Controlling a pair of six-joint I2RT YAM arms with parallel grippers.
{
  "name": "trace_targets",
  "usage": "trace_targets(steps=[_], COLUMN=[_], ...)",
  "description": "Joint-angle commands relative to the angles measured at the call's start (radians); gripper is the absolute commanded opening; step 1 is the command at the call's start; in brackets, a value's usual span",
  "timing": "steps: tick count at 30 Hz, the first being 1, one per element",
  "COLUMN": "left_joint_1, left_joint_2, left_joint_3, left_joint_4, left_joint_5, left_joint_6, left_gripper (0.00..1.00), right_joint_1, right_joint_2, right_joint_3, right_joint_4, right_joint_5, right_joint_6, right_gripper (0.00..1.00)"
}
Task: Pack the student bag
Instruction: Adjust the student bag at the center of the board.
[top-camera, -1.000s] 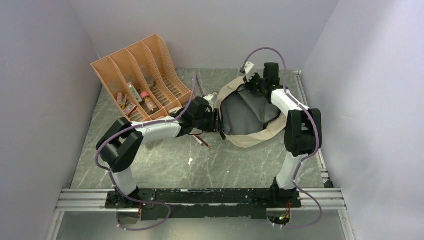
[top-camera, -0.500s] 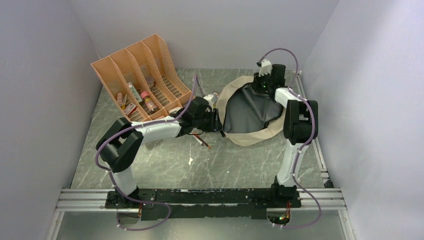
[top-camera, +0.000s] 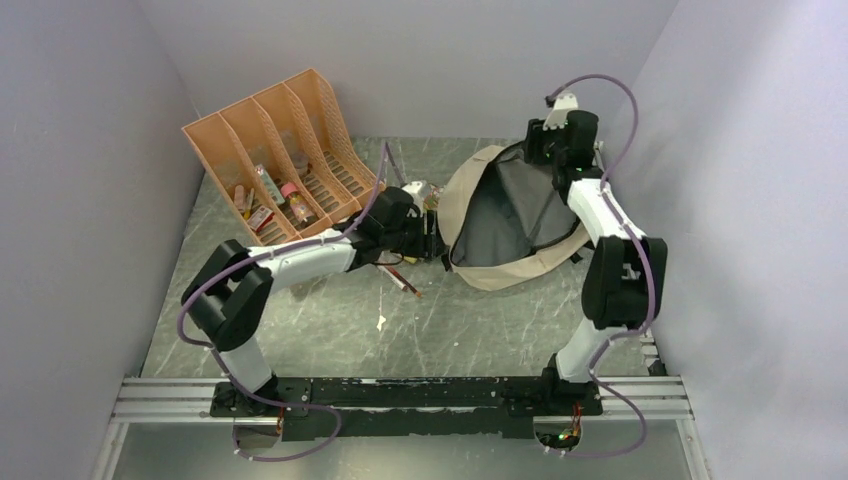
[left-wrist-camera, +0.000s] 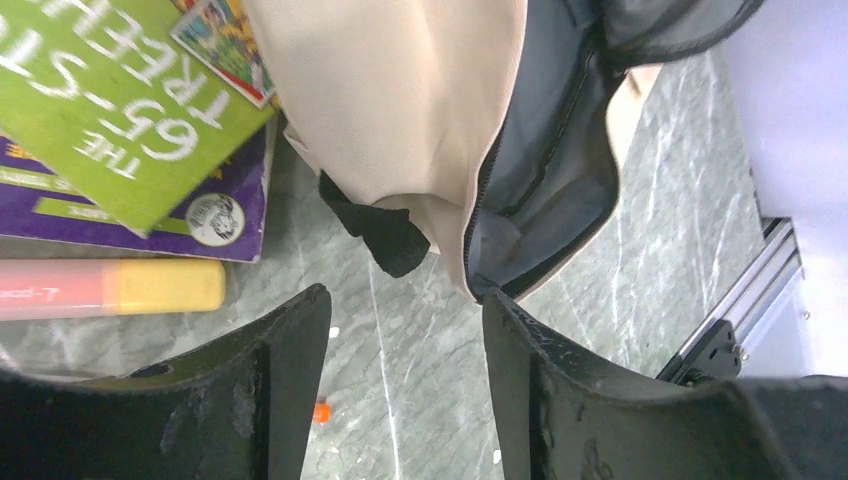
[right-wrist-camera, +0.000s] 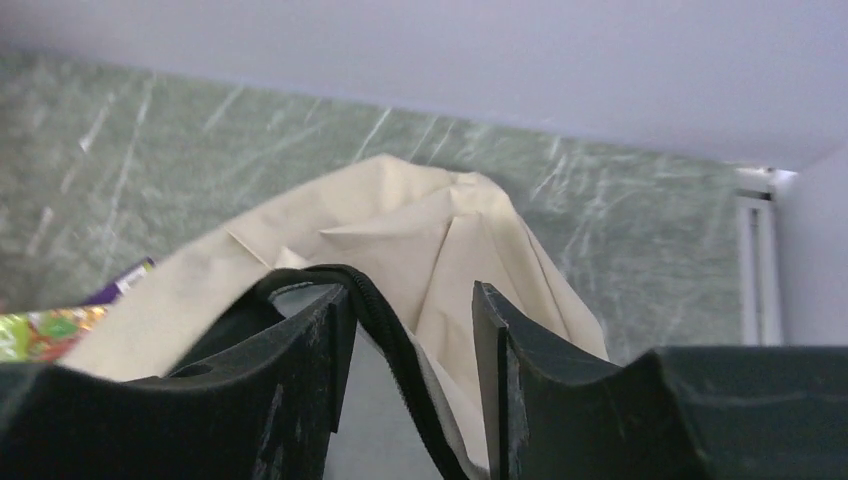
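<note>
The student bag (top-camera: 470, 200) is a beige backpack lying at the back right of the table, its mouth wide open on dark grey lining (top-camera: 515, 210). My right gripper (top-camera: 548, 158) is at the bag's far rim. In the right wrist view (right-wrist-camera: 408, 290) the jaws stand apart, with the black zipper rim (right-wrist-camera: 385, 310) running between them against the left finger. My left gripper (top-camera: 432, 240) is open and empty at the bag's left edge. In the left wrist view (left-wrist-camera: 405, 300) bare table shows between the jaws, and the bag (left-wrist-camera: 400, 100) hangs just beyond them.
An orange file organizer (top-camera: 270, 150) with small items stands at the back left. A green book (left-wrist-camera: 130, 110), a purple book (left-wrist-camera: 150, 215) and a pink-and-yellow item (left-wrist-camera: 110, 285) lie beside the bag. A pen (top-camera: 405, 283) lies on the table. The walls and the right rail (left-wrist-camera: 740, 320) are close.
My right gripper has moved back and to the right with the bag's rim, stretching the mouth wider and taller. My left gripper has stayed at the bag's left edge, shifting only slightly.
</note>
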Motion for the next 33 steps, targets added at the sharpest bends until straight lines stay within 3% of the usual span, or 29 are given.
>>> trace_targets(steps=[1, 7, 12, 22, 28, 33], left_joint_1=[0.033, 0.094, 0.142, 0.21, 0.223, 0.224], left_joint_2=[-0.109, -0.241, -0.301, -0.37, -0.372, -0.363], left_joint_3=[0.037, -0.019, -0.072, -0.193, -0.209, -0.214], left_joint_4=[-0.019, -0.051, -0.075, -0.06, -0.053, -0.046], left_joint_5=[-0.047, -0.087, -0.08, -0.067, -0.056, -0.043], left_joint_6=[0.018, 0.029, 0.037, 0.017, 0.016, 0.004], left_gripper=[0.63, 0.7, 0.7, 0.7, 0.69, 0.68], right_joint_1=[-0.007, -0.005, -0.005, -0.005, 0.007, 0.136], right_joint_2=[-0.156, -0.313, -0.305, -0.349, -0.378, -0.334], right_joint_3=[-0.057, -0.208, -0.19, -0.177, -0.261, -0.29], right_joint_4=[0.04, 0.085, -0.014, -0.118, -0.082, -0.116], right_joint_5=[0.126, 0.191, 0.278, 0.157, -0.04, 0.02], right_joint_6=[0.188, 0.3, 0.302, 0.512, 0.622, 0.622], right_gripper=[0.49, 0.49, 0.52, 0.54, 0.4, 0.32])
